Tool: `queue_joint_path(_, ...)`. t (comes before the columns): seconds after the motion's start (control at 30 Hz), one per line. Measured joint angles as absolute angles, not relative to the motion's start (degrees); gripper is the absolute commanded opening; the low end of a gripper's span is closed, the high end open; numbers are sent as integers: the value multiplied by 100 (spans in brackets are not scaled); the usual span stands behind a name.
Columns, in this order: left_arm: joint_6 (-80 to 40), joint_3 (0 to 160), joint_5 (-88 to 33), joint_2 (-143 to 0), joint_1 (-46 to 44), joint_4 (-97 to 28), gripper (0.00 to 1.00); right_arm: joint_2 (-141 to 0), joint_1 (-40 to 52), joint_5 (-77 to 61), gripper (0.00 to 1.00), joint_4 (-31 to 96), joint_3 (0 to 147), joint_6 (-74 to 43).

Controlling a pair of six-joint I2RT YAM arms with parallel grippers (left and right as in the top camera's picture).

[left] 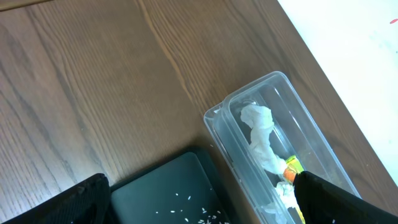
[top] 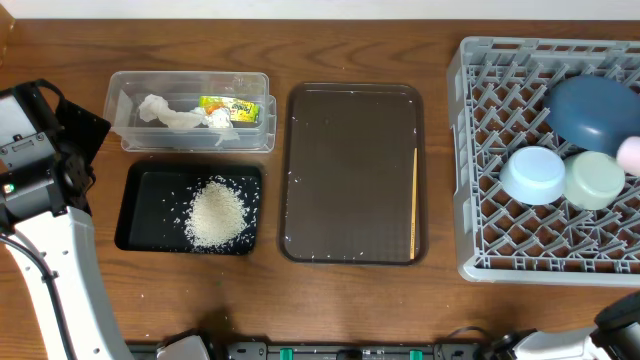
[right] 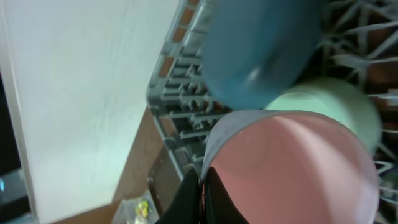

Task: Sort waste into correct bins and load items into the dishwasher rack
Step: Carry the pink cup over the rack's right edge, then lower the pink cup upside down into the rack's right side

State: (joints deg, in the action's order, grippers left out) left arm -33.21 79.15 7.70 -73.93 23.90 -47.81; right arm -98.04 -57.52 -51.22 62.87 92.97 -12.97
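L end effector: fingers wide apart, empty, hanging over bench far left of rack, just left of clear tub w/ tissue.
R end effector: narrow, pinching rim of pink cup at rack's R edge, beside mint bowl & plate.
Chopsticks on brown tray, just left of rack.
Rice in black tray, far left of rack.
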Motion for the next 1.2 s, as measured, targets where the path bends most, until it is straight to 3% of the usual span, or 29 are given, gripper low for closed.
queue_joint_path(0.47,-3323,7915,770,-7393,2390,-4781,96,-9808,-6729,-6307,1,3293,7225,-1870)
queue_joint_path(0.9,-3321,7915,770,-7393,2390,-4781,96,-9808,-6726,-6801,1,2867,7181,-2062)
queue_joint_path(1.2,-3323,7915,770,-7393,2390,-4781,96,-9808,-6189,-6436,1,2886,7011,-2064)
